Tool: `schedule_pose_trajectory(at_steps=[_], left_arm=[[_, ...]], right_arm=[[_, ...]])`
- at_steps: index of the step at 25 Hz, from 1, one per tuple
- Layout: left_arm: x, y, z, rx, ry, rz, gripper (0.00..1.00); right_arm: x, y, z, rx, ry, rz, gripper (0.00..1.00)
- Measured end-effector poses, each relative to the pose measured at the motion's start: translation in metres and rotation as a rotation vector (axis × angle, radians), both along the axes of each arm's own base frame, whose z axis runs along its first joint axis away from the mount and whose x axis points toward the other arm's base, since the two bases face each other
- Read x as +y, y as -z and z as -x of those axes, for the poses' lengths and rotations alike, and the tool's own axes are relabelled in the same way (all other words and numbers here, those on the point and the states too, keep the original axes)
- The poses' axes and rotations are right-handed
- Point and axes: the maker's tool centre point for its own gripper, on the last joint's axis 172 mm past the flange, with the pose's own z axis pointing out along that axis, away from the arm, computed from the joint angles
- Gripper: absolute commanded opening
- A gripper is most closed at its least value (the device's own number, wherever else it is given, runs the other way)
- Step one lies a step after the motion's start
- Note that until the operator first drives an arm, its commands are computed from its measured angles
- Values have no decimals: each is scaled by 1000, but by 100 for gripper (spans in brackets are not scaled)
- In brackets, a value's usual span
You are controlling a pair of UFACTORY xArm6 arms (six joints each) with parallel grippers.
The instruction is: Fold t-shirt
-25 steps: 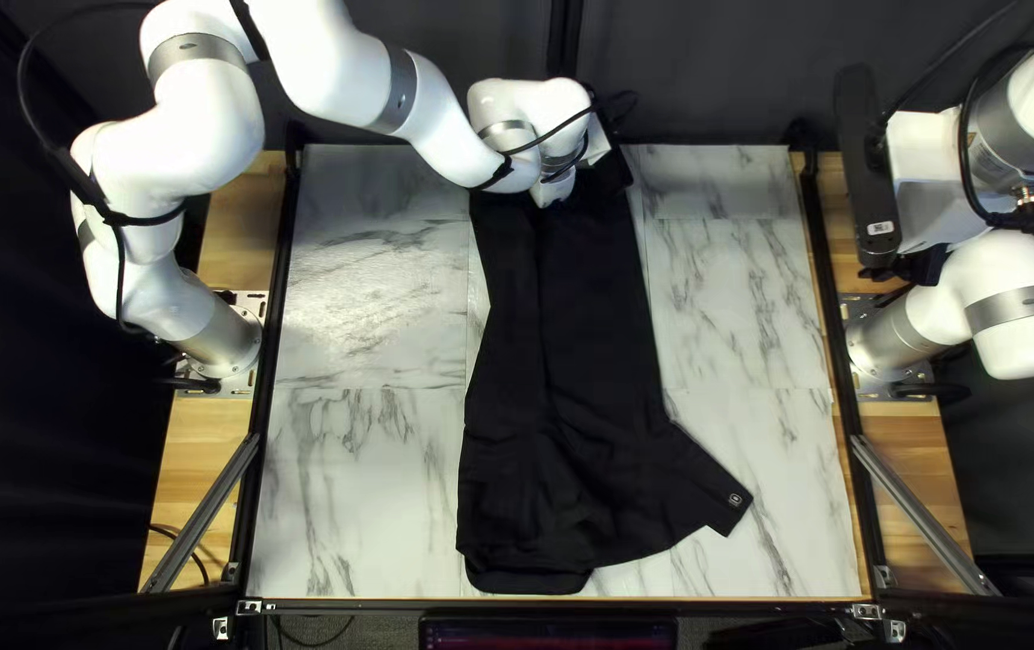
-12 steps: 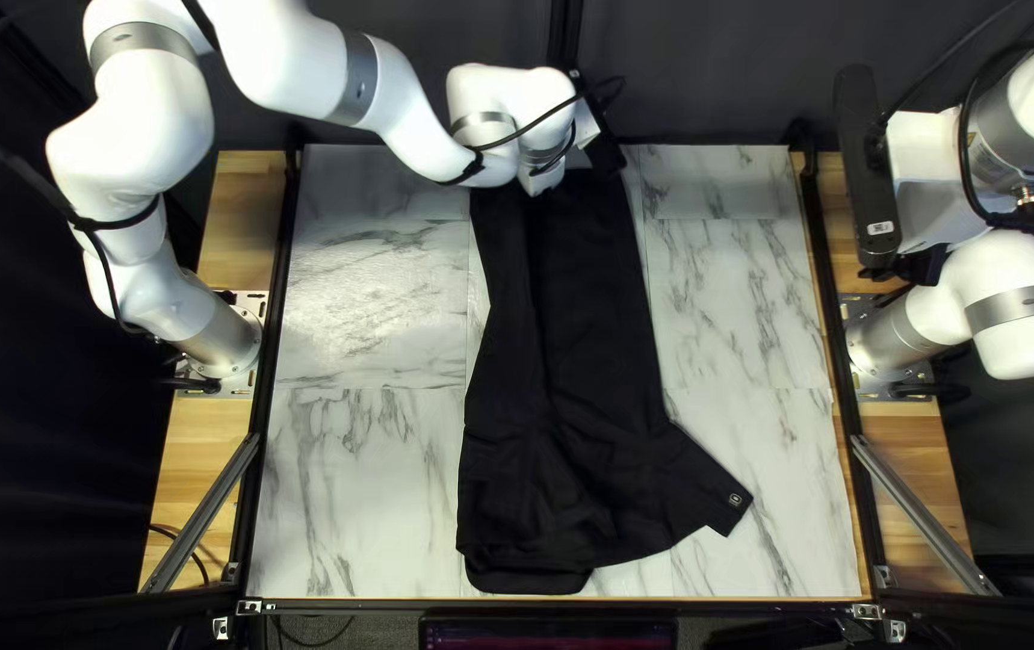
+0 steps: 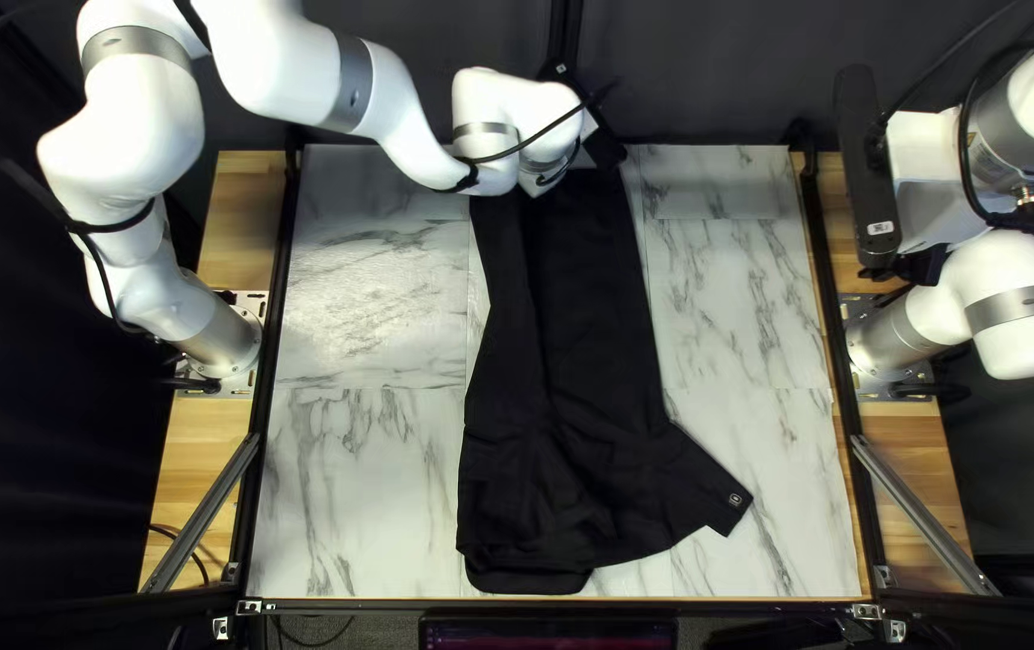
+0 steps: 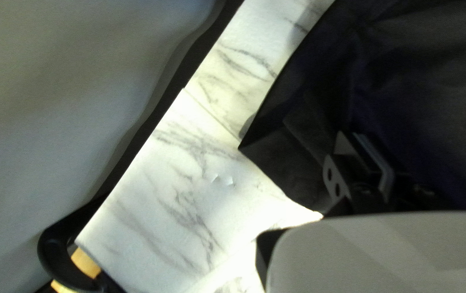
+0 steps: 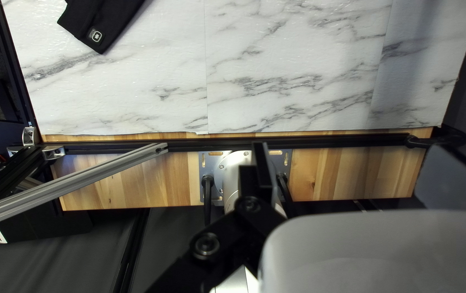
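A black t-shirt (image 3: 562,379) lies folded into a long strip down the middle of the marble table (image 3: 363,307), one sleeve (image 3: 716,492) sticking out near the front right. My left gripper (image 3: 596,146) is at the table's far edge, shut on the shirt's far end and holding it slightly raised. In the left wrist view the black cloth (image 4: 400,81) lies beneath the gripper (image 4: 355,175). My right gripper (image 3: 874,239) hangs open over its base at the right edge, holding nothing. Its wrist view shows one finger (image 5: 259,167) and the sleeve tip (image 5: 98,20).
Black frame rails (image 3: 819,271) border the marble top, with wooden strips (image 3: 210,433) outside them. Diagonal metal braces (image 3: 919,515) stand at both front corners. A dark curtain (image 3: 716,63) hangs behind the far edge. Bare marble lies on both sides of the shirt.
My left arm has moved a little at the shirt's far end, leaving the strip's shape almost unchanged. The right arm has not moved.
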Motion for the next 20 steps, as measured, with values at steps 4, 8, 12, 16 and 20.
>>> schedule_pose_trajectory(at_steps=[4,8,12,16,20], left_arm=[[-1,-5,-1,2,11,-17,0],[9,9,-5,16,15,-13,0],[21,25,-9,28,10,4,0],[26,34,-9,39,5,19,0],[29,48,-9,52,-1,36,0]], right_arm=[[0,0,0,0,0,0,100],[0,0,0,0,0,0,100],[0,0,0,0,0,0,100],[0,0,0,0,0,0,100],[0,0,0,0,0,0,100]])
